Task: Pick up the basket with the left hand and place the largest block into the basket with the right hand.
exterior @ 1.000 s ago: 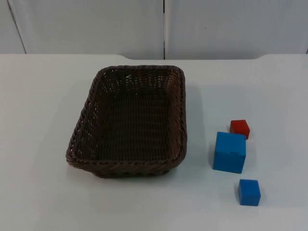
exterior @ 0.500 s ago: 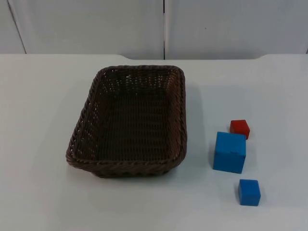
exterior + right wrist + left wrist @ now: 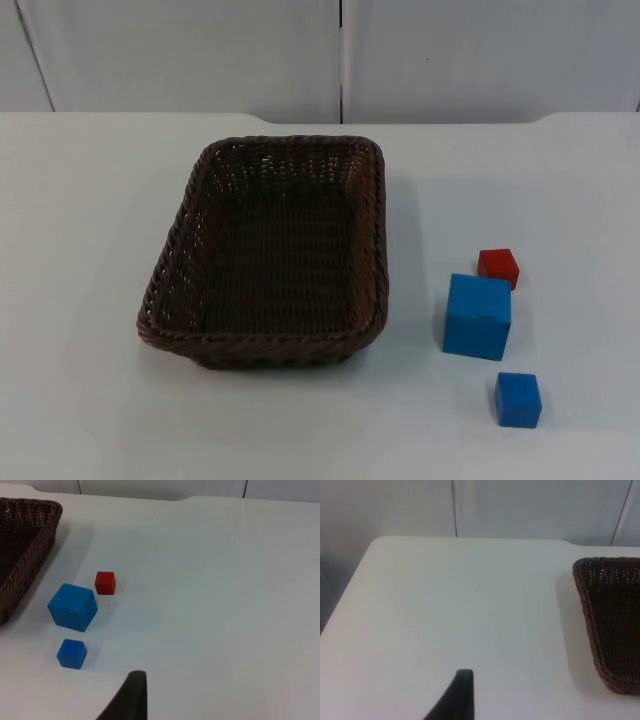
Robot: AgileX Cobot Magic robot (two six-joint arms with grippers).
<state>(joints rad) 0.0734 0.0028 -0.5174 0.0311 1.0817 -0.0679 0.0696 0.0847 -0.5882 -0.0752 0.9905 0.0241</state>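
Wicker basket (image 3: 268,255) on table (image 3: 90,200); big blue block (image 3: 477,316) beside it, untouched; both grippers' opening can't tell

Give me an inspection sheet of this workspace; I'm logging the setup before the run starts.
Surface: white table, nothing spilled on it.
Job's things: brown wicker basket standing on the table, nothing inside; large blue block to its right, apart from it.
Clutter: small red block just behind the large block, small blue block in front of it.
Hands: left hand fingertip above bare table beside the basket; right hand fingertip near the blocks; neither holds anything.
Cables: nothing seen.
Surroundings: grey partition wall behind the table.
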